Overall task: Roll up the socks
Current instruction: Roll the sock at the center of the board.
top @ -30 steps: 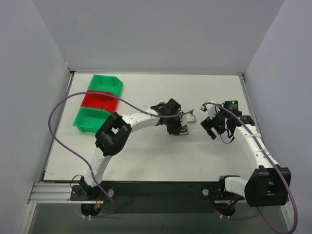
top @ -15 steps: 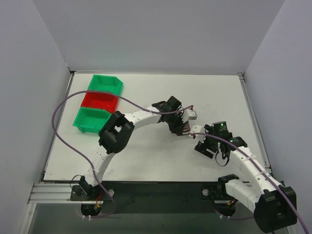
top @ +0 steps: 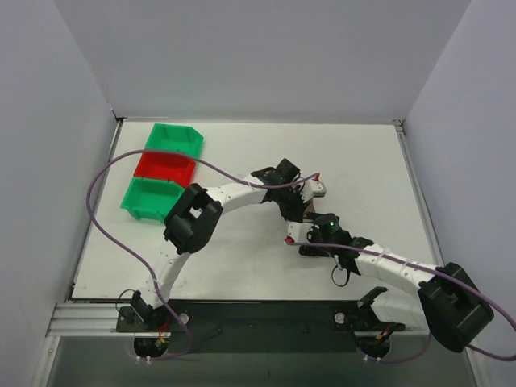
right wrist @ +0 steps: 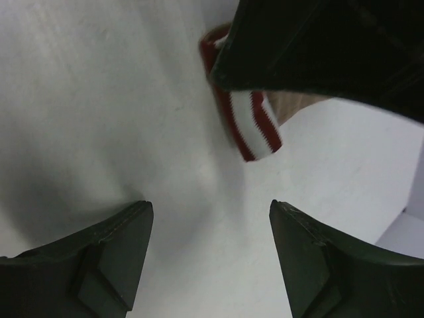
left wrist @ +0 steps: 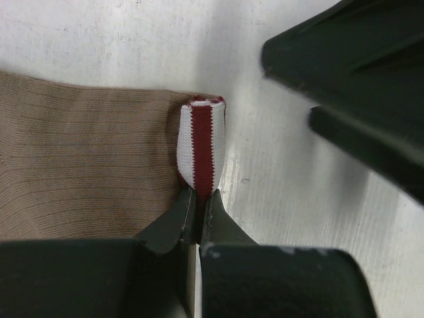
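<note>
Way over at 10 o'clock on the table (top: 242,266) there's a row of bins (top: 165,166), green, red, green, well apart from the action, so skip those. Near the middle, the left gripper (left wrist: 197,213) is clamped tight on the lower edge of the sock (left wrist: 79,172), right at its maroon-and-white striped cuff (left wrist: 201,142). The cuff stands up as a small folded nub, and the tan body lies flat toward 9 o'clock in the left wrist view. From above, the sock is mostly hidden under that wrist. The right gripper (right wrist: 209,211) sits at about 4 o'clock of the left one in the top view, fingers spread wide with nothing between them. The cuff is near, at roughly 1 o'clock ahead of it, not touched. My worry is that the left pinch only has a thin bit of knit, so if the right fingers come in a bit off and bump the cuff sideways, I'd guess it slips out and the start of the roll flops open. The two grippers are also really crowded, so the right one could close on the left's fingers instead of fabric. And if it presses down too hard, the sock probably just drags across the table rather than rolling.
</note>
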`<state>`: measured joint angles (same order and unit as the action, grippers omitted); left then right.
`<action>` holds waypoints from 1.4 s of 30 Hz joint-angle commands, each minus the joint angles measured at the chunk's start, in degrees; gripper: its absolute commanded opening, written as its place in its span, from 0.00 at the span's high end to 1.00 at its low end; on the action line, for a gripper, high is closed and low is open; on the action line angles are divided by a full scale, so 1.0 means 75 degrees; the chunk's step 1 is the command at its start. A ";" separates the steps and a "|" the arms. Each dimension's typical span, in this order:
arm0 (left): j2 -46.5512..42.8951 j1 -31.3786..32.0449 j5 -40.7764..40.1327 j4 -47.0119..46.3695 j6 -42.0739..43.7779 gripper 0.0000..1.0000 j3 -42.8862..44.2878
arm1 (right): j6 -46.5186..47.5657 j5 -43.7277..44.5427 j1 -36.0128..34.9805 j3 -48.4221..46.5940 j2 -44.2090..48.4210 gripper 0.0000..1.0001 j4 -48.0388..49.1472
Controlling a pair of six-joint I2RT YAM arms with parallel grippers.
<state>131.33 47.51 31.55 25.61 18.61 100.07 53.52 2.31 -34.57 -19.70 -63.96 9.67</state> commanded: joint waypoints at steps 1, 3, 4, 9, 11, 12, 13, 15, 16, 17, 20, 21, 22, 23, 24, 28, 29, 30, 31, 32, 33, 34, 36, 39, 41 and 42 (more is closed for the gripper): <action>0.1075 0.0111 -0.0820 0.1332 -0.0056 1.00 -0.0663 | 0.0364 0.1274 -0.0511 0.0389 -0.1102 0.29 0.1638; 0.1064 0.0123 -0.0832 0.1332 -0.0056 1.00 -0.0663 | 0.0458 0.1531 -0.0745 0.0459 -0.1607 0.31 0.2304; 0.1064 0.0111 -0.0820 0.1320 -0.0056 1.00 -0.0663 | 0.0551 0.1579 -0.0781 0.0506 -0.1747 0.33 0.2470; 0.1052 0.0088 -0.0691 0.1379 0.0050 1.00 -0.0652 | 0.0564 0.1592 -0.0899 0.0518 -0.2253 0.41 0.2918; 0.1040 0.0064 -0.0633 0.1391 0.0061 1.00 -0.0663 | 0.0529 0.1533 -0.0899 0.0425 -0.2311 0.46 0.2848; 0.1029 0.0053 -0.0621 0.1391 0.0061 1.00 -0.0652 | 0.0505 0.1532 -0.0899 0.0366 -0.2334 0.48 0.2708; 0.1029 0.0041 -0.0621 0.1391 0.0061 1.00 -0.0652 | 0.0482 0.1498 -0.0899 0.0331 -0.2335 0.52 0.2625; 0.1017 0.0029 -0.0597 0.1402 0.0061 1.00 -0.0663 | 0.0412 0.1439 -0.0899 0.0214 -0.2358 0.57 0.2357; 0.1029 0.0041 -0.0597 0.1391 0.0073 1.00 -0.0663 | 0.0377 0.1404 -0.0899 0.0155 -0.2358 0.60 0.2227; 0.1017 0.0041 -0.0597 0.1391 0.0073 1.00 -0.0663 | 0.0330 0.1322 -0.0911 0.0039 -0.2370 0.61 0.2110; 0.0994 0.0041 -0.0574 0.1391 0.0085 1.00 -0.0675 | 0.0213 0.1228 -0.0887 -0.0114 -0.2475 0.61 0.1723; 0.0982 0.0029 -0.0551 0.1391 0.0085 1.00 -0.0687 | 0.0166 0.1228 -0.0899 -0.0219 -0.2522 0.61 0.1560; 0.0993 0.0029 -0.0539 0.1379 0.0108 1.00 -0.0710 | 0.0142 0.1216 -0.0899 -0.0290 -0.2557 0.62 0.1454; 0.0947 0.0029 -0.0516 0.1379 0.0132 1.00 -0.0722 | 0.0130 0.1170 -0.0887 -0.0337 -0.2627 0.62 0.1325; 0.0924 0.0029 -0.0481 0.1344 0.0143 1.00 -0.0757 | 0.0060 0.1146 -0.0899 -0.0430 -0.2662 0.66 0.1254; 0.0841 0.0017 -0.0434 0.1262 0.0179 1.00 -0.0851 | -0.0069 0.1075 -0.0887 -0.0607 -0.2815 0.78 0.0949; 0.0818 0.0017 -0.0410 0.1273 0.0202 1.00 -0.0862 | -0.0081 0.1075 -0.0899 -0.0630 -0.2850 0.79 0.0914; 0.0829 0.0017 -0.0375 0.1273 0.0214 1.00 -0.0874 | -0.0092 0.1075 -0.0899 -0.0631 -0.2862 0.82 0.0914; 0.0806 0.0017 -0.0340 0.1250 0.0237 1.00 -0.0886 | -0.0104 0.1075 -0.0899 -0.0654 -0.2874 0.83 0.0914; 0.0783 0.0006 -0.0340 0.1250 0.0249 1.00 -0.0909 | -0.0104 0.1064 -0.0899 -0.0666 -0.2897 0.84 0.0902; 0.0771 0.0006 -0.0340 0.1250 0.0261 1.00 -0.0909 | -0.0104 0.1064 -0.0899 -0.0666 -0.2920 0.89 0.0902; 0.0771 0.0006 -0.0328 0.1262 0.0284 1.00 -0.0921 | -0.0116 0.1075 -0.0887 -0.0701 -0.2944 0.92 0.0902; 0.0736 0.0006 -0.0281 0.1238 0.0342 1.00 -0.0968 | -0.0139 0.1099 -0.0899 -0.0748 -0.3049 0.97 0.0879; 0.0666 -0.0006 -0.0258 0.1180 0.0354 1.00 -0.1026 | -0.0139 0.1099 -0.0911 -0.0794 -0.3178 1.00 0.0832; 0.0642 -0.0018 -0.0258 0.1145 0.0355 1.00 -0.1050 | -0.0174 0.1087 -0.0899 -0.0829 -0.3225 1.00 0.0785; 0.0642 -0.0018 -0.0269 0.1121 0.0354 1.00 -0.1073 | -0.0198 0.1087 -0.0911 -0.0853 -0.3249 1.00 0.0785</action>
<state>130.32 46.81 33.98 22.55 20.16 97.34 53.82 12.95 -41.23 -26.20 -85.30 24.23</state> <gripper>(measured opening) 0.062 0.057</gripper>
